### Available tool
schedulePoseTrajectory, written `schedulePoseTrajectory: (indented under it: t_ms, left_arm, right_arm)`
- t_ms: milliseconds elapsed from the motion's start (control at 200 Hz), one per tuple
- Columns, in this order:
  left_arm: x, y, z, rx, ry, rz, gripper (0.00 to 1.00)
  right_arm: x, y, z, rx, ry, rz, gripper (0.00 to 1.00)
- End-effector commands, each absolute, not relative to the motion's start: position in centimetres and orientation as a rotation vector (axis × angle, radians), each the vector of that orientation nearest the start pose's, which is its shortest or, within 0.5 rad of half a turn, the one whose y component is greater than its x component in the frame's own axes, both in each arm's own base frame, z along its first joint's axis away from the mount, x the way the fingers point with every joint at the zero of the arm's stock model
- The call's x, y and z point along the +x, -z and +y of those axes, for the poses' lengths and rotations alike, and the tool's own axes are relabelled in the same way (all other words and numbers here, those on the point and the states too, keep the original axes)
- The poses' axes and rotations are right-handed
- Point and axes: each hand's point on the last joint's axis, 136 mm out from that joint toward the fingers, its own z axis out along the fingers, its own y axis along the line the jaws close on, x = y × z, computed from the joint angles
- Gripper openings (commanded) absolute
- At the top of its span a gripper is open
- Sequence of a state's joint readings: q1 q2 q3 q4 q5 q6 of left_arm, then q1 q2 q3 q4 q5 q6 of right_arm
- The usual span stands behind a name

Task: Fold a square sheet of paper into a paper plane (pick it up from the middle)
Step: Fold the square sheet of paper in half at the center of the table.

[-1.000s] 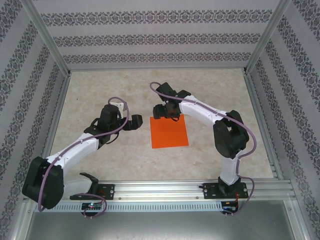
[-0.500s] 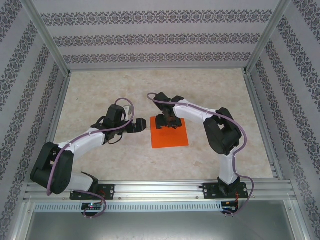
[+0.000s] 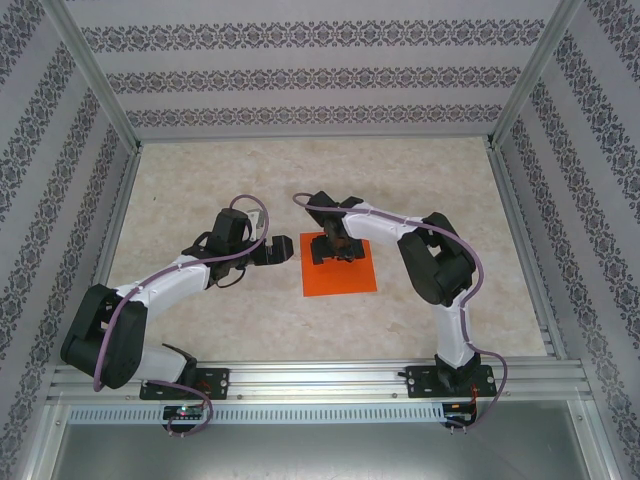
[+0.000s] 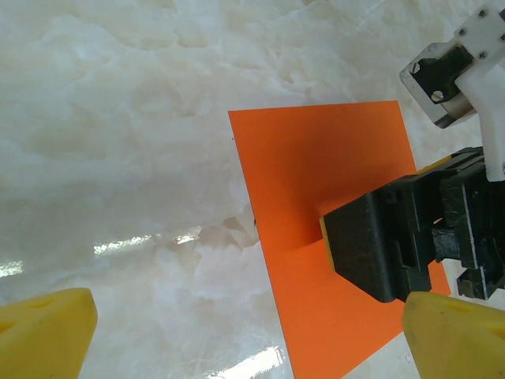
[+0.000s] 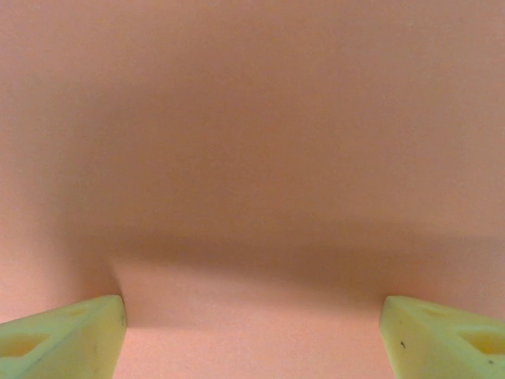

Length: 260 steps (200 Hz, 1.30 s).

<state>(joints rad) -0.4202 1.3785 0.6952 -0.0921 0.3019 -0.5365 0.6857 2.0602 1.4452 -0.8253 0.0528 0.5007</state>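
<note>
The left gripper (image 3: 285, 249) hangs over the pale marble-patterned tabletop (image 3: 200, 180), jaws fully spread and empty. The thin bright orange square sheet of paper (image 3: 345, 278) lies flat just right of its fingertips. The right gripper (image 3: 334, 253), jaws wide apart and holding nothing, points down onto the sheet's far half, with paper spanning between both fingertips; contact unclear.

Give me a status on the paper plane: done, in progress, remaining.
Done: nothing folded; the orange sheet lies flat on the table, with no crease visible. In hand: the right gripper is down on the sheet near its middle, jaws open, fingers spread wide over the paper. The left gripper hovers open beside the sheet's left edge. Left: pinch the sheet up from the middle, then all the folding.
</note>
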Motion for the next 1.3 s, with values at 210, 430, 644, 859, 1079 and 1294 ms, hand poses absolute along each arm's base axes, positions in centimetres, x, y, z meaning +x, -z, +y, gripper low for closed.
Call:
schedulePoseTrajectory:
  t_ms: [210,430,644,859,1079,1294]
  left_arm:
    - [31.9,-10.6,-20.4,0.037,0.816,2.444,1.00]
    - [31.7,-10.4,-20.2,0.032,0.808,2.453,1.00]
    - [31.9,-10.5,-20.1,0.033,0.797,2.454,1.00]
    - [32.2,-11.1,-20.0,0.023,0.781,2.444,1.00]
    - [32.2,-11.9,-18.6,-0.033,0.713,2.418,1.00]
    - [32.1,-12.9,-17.7,-0.086,0.685,2.371,1.00]
  right_arm:
    - [30.6,2.5,24.2,-0.285,0.097,3.053,0.80]
    - [31.7,0.6,24.9,-0.277,0.076,3.004,0.76]
    - [32.7,-3.3,26.3,-0.249,-0.051,2.928,0.56]
    - [33.0,-7.6,27.4,-0.202,-0.224,2.830,0.39]
    - [32.9,-12.5,30.0,-0.083,-0.729,2.664,0.34]
    - [33.0,-15.4,31.9,0.058,-1.153,2.473,0.35]
